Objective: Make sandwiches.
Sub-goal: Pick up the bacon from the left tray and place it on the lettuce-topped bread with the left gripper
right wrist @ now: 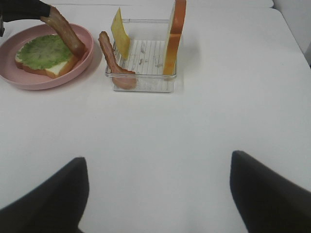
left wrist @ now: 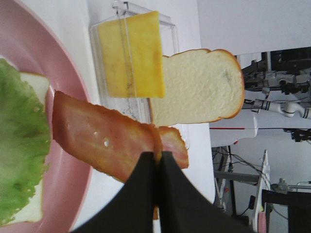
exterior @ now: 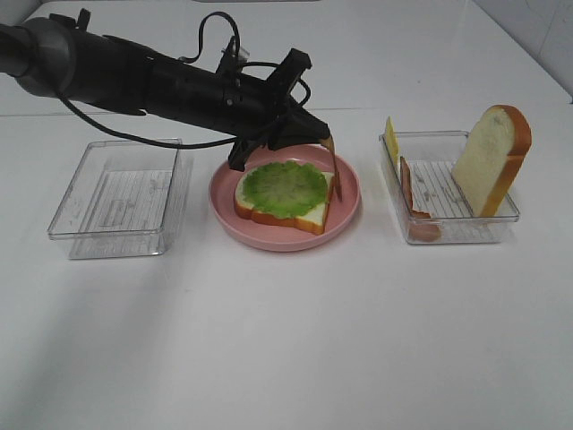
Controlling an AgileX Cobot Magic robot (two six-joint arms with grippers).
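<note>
On the pink plate (exterior: 286, 242) lies a bread slice (exterior: 309, 218) topped with green lettuce (exterior: 285, 189). My left gripper (exterior: 327, 136) reaches over the plate's right side, shut on the top end of a bacon strip (exterior: 335, 167). The strip hangs down to the plate's right rim. The left wrist view shows the fingers (left wrist: 141, 194) pinching the bacon strip (left wrist: 97, 136) beside the lettuce (left wrist: 19, 145). My right gripper (right wrist: 155, 194) is open above bare table, with nothing between its fingers. It does not show in the exterior view.
A clear tray (exterior: 466, 228) right of the plate holds a yellow cheese square (exterior: 391, 136), another bacon strip (exterior: 413, 193) and an upright bread slice (exterior: 491, 161). An empty clear tray (exterior: 116, 202) stands left of the plate.
</note>
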